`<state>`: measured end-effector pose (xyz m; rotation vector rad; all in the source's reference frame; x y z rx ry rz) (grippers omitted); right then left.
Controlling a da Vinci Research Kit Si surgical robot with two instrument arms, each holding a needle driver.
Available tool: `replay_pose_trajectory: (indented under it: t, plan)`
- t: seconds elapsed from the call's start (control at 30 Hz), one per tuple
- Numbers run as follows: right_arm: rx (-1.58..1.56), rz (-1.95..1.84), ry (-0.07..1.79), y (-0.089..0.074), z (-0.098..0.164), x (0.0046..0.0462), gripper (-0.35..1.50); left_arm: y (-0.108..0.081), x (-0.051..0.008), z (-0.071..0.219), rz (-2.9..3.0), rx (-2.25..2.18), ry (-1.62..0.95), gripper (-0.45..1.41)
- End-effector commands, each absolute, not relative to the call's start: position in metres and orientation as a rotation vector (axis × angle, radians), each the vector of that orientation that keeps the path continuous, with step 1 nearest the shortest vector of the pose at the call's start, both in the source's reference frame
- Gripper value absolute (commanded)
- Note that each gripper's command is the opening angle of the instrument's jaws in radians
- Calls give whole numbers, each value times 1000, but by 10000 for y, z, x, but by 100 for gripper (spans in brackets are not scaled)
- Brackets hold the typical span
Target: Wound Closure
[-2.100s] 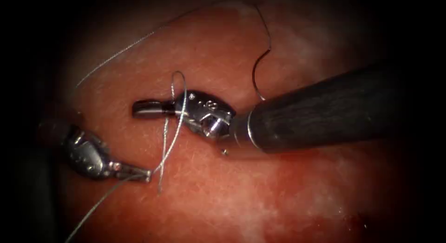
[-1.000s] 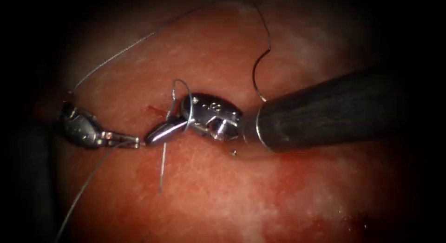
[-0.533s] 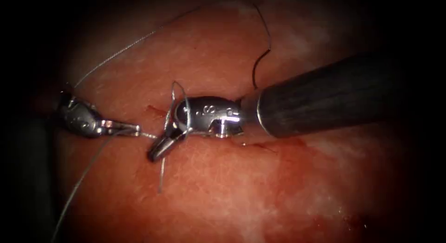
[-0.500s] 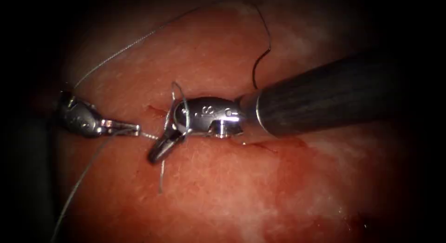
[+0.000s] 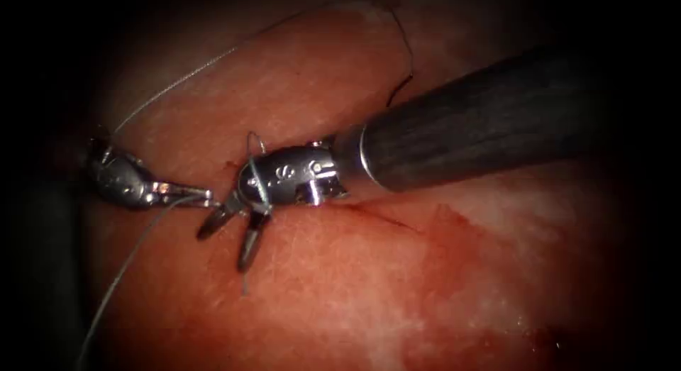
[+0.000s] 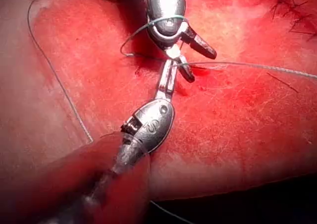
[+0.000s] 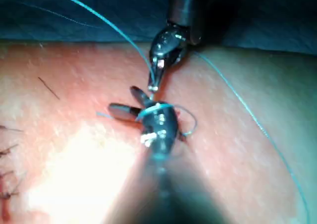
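My left tool (image 5: pixel 202 196) lies left of the cut with its jaws shut on the pale thread (image 5: pixel 128 264), which trails off toward the lower left. My right tool (image 5: pixel 223 250) comes in from the right, its jaws open and holding nothing. A loop of thread (image 5: pixel 259 183) is wound around its wrist. A short thread end (image 5: pixel 245 284) pokes out just beyond one right jaw. In the left wrist view the left tool (image 6: pixel 166 85) grips thread close to the open right tool (image 6: pixel 202 67). The right wrist view shows the open right tool (image 7: pixel 121 98) facing the left tool (image 7: pixel 154 83).
The cut (image 5: pixel 383 218) is a thin dark red line in the tissue (image 5: pixel 340 293) under the right shaft (image 5: pixel 482 123). A dark thin strand (image 5: pixel 401 84) curls behind that shaft. Pale thread (image 5: pixel 177 84) arcs over the upper left. Red fluid (image 5: pixel 539 335) sits at the lower right.
The right tool slid left, swung its jaws down toward the short thread end and opened them, the loop staying on its wrist. The left tool rose earlier and now holds still.
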<state>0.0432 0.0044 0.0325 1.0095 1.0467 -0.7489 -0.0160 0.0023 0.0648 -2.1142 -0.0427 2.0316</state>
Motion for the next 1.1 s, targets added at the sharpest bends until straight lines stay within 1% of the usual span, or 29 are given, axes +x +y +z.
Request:
replay_pose_trajectory:
  t: [0.03,0.37,0.53,0.67,0.77,0.8,0.87,0.93,0.97,1.0,1.03,1.1]
  plan:
    - [1012,-768,1034,36,329,438,83,9,-165,653,2029,-2113,-49,-45]
    - [951,-903,946,35,334,429,78,9,-164,653,2030,-2110,-47,-45]
    - [908,-952,897,28,347,427,71,9,-162,653,2030,-2109,-47,-45]
    - [865,-970,888,15,364,430,71,9,-162,653,2030,-2109,-47,-45]
    - [829,-1016,837,6,377,428,69,9,-161,653,2030,-2110,-47,-45]
    - [820,-1032,828,5,379,427,63,9,-161,653,2030,-2111,-48,-45]
    - [804,-1056,814,3,383,423,37,9,-159,653,2031,-2108,-47,-45]
    - [768,-1081,794,4,386,422,17,8,-158,652,2031,-2109,-48,-45]
    - [763,-1090,784,4,387,422,0,8,-158,652,2032,-2108,-48,-45]
    - [758,-1099,774,4,387,422,-21,8,-157,652,2032,-2108,-48,-45]
    - [750,-1107,765,4,388,422,-35,8,-157,652,2032,-2108,-47,-45]
    - [742,-1111,745,5,387,423,-35,8,-157,652,2032,-2108,-47,-45]
